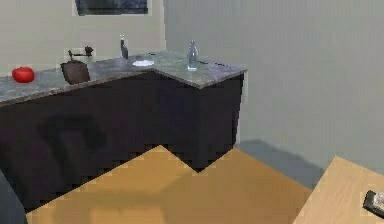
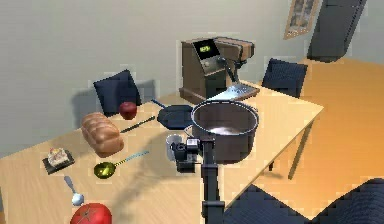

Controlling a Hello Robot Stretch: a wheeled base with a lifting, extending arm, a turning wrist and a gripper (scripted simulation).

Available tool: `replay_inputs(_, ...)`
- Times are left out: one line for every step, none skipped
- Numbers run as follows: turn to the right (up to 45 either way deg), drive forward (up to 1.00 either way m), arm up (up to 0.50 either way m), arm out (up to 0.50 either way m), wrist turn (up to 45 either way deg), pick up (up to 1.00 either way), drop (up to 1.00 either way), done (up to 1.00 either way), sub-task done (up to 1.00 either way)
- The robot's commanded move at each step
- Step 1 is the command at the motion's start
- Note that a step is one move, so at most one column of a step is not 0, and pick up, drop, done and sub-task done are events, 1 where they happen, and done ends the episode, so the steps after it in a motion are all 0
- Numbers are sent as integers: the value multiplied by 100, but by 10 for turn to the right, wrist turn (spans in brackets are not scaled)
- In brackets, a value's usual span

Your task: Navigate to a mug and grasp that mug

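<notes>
Gripper at the near part of the table, with a small pale cup next to a big pot.

Gripper on the end of the arm. How the fingers are set can't be read, nor whether it holds anything, since things stand on the table right behind it. At its left is a greyish cup shape, probably the mug, though it is too small to be sure and no handle can be made out. I judge it light, rigid, slick-glazed and breakable, so grip across the body wall and keep the squeeze gentle. Quarters are tight: the pot sits just beside it, the pan behind, and a ladle nearer the view's left. Straight up looks the freest way out. Beyond lies open floor before a dark counter.
</notes>
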Motion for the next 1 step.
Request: replay_inputs(0,0,10,0,0,0,0,0,0)
